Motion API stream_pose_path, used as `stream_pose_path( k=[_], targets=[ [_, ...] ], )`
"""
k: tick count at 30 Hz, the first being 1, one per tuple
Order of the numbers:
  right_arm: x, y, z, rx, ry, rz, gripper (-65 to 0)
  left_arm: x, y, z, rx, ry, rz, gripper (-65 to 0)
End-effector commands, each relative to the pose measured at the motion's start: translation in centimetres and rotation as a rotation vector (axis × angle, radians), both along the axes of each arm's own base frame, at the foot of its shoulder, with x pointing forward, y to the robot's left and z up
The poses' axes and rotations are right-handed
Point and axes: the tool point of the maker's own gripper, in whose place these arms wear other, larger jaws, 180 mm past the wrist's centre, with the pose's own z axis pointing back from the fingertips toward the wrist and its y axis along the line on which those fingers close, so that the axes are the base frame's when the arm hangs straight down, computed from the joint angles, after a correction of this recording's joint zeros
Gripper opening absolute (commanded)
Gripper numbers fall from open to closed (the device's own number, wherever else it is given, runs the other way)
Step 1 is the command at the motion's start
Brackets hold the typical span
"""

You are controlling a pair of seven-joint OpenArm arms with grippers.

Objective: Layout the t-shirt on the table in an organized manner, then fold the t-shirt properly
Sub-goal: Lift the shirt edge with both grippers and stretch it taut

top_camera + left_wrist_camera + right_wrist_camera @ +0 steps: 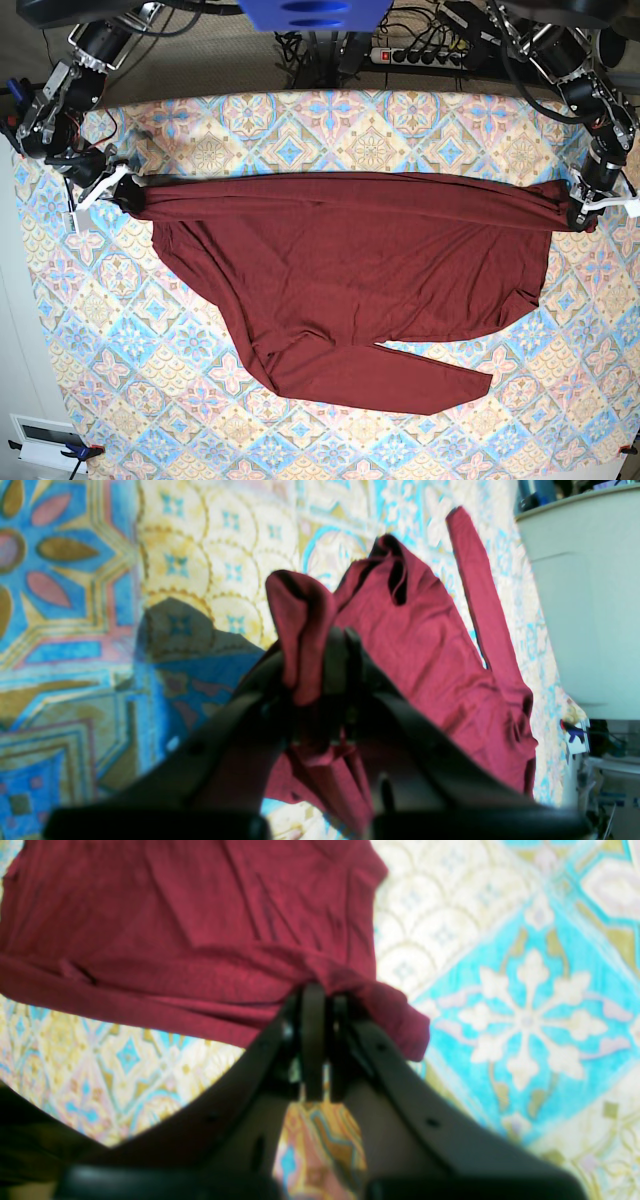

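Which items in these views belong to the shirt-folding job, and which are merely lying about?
Job:
- plain dark maroon jersey t-shirt, stretched between both arms
- table under pastel tile-pattern cloth
- left gripper and right gripper, jaws shut on the t-shirt

Lying about:
- pale grey bin
- black power strip

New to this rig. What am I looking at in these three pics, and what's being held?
It is a two-armed robot at a table covered in a patterned cloth. One picture looks down from above; the other two come from cameras mounted on each wrist, looking along the pincer. A dark red t-shirt lies spread across the table. The left pincer is shut on a bunch of the shirt's fabric at one end, and the right pincer is shut on the other end, so the top edge is stretched between them.
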Motion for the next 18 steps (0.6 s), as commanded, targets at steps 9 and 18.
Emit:
stream_pose_path(
  k=[9,18],
  targets=[
    [1.0,-1.7,-0.8,0.019,0.013,-0.080,-65.0,0.9,1.3,0.8,0.125,0.038,-0.004,-64.8],
    [0.6,-2.8,-1.6,-0.053,0.055,-0.097,-56.3,1.2,-0.7,-1.2,0.100,0.171,-0.059,-52.5]
  ],
)
